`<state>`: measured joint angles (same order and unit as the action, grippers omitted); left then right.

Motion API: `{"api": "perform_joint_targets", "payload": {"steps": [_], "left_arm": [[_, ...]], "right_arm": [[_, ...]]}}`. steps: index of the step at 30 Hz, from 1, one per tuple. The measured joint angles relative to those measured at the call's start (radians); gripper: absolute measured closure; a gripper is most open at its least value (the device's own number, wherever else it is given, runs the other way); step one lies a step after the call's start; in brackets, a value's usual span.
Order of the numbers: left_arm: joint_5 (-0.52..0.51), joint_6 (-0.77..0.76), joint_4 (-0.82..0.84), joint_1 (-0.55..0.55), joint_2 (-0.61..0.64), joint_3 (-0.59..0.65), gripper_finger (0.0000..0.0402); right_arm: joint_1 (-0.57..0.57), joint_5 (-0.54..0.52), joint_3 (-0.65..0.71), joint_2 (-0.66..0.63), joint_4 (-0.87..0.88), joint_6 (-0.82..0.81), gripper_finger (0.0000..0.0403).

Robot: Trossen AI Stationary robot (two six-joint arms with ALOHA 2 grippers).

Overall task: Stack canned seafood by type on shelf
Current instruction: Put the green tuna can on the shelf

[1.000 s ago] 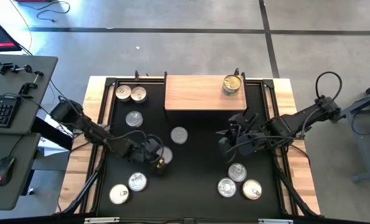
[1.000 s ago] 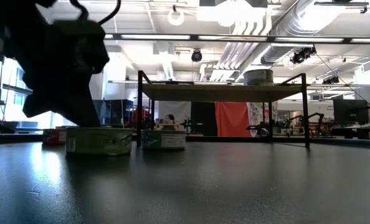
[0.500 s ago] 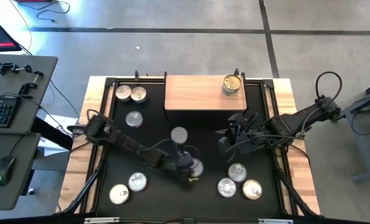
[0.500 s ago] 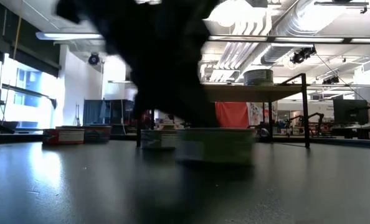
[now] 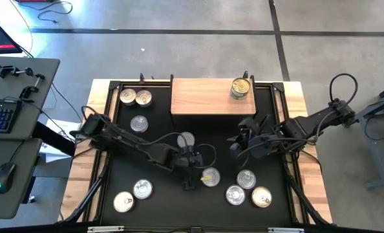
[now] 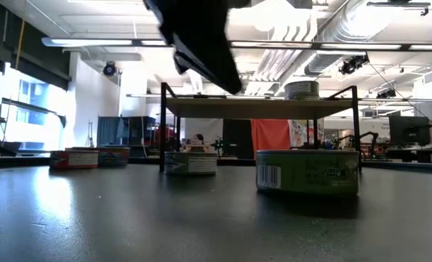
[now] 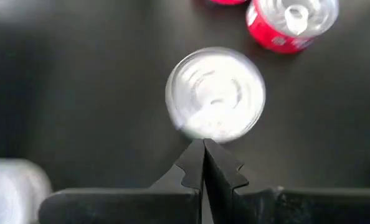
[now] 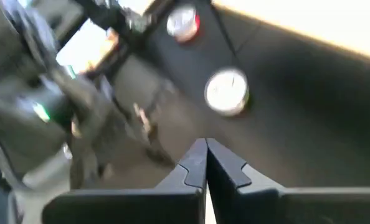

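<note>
Two dark jointed arms, black looping cables; dark notched fingers.

We see the left arm stretched from the table's left edge diagonally toward centre, nearly flat and fully extended. Left gripper at its tip sits around mid-table, fingers pressed together, nothing between them; in the low view it hangs clear above the surface. Right arm comes in from the right edge, elbow folded, wrist bent inward. Right gripper is on the right half, fingers also closed tight and empty.
</note>
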<state>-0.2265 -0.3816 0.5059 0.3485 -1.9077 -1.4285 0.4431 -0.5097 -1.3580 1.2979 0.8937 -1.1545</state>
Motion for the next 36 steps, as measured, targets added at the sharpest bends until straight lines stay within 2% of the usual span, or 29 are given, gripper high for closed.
{"api": "perform_joint_targets", "payload": {"steps": [3,7,9,12,15,17,23,27,31,36], "left_arm": [[0.016,-0.014,-0.087,0.022,0.057,0.087,0.0402],[0.064,-0.139,-0.375,0.074,0.121,0.286,0.0402],[0.068,-0.19,-0.53,0.096,0.126,0.376,0.0402],[0.045,-0.217,-0.687,0.108,0.11,0.433,0.0402],[0.012,-0.194,-0.674,0.09,0.072,0.414,0.0402],[0.011,-0.151,-0.669,0.07,0.038,0.379,0.0402],[-0.025,0.017,-0.579,0.043,-0.037,0.253,0.0402],[-0.038,0.091,-0.578,0.038,-0.064,0.241,0.0402],[-0.037,0.1,-0.546,0.04,-0.09,0.241,0.0402],[-0.05,0.089,-0.483,0.055,-0.088,0.24,0.0402]], "right_arm": [[0.0,0.098,0.054,0.017,0.005,-0.023,0.0402],[0.018,0.299,0.205,0.06,-0.059,-0.076,0.0402],[0.032,0.394,0.314,0.08,-0.196,-0.093,0.0403],[0.048,0.456,0.495,0.115,-0.501,-0.193,0.0403],[0.049,0.461,0.619,0.153,-0.736,-0.297,0.0403],[0.048,0.458,0.659,0.187,-0.777,-0.34,0.0403],[0.047,0.429,0.623,0.287,-0.806,-0.356,0.0403],[0.035,0.414,0.563,0.368,-0.784,-0.349,0.0403],[0.026,0.41,0.495,0.421,-0.672,-0.331,0.0403],[0.026,0.406,0.434,0.428,-0.576,-0.303,0.0403]]}}
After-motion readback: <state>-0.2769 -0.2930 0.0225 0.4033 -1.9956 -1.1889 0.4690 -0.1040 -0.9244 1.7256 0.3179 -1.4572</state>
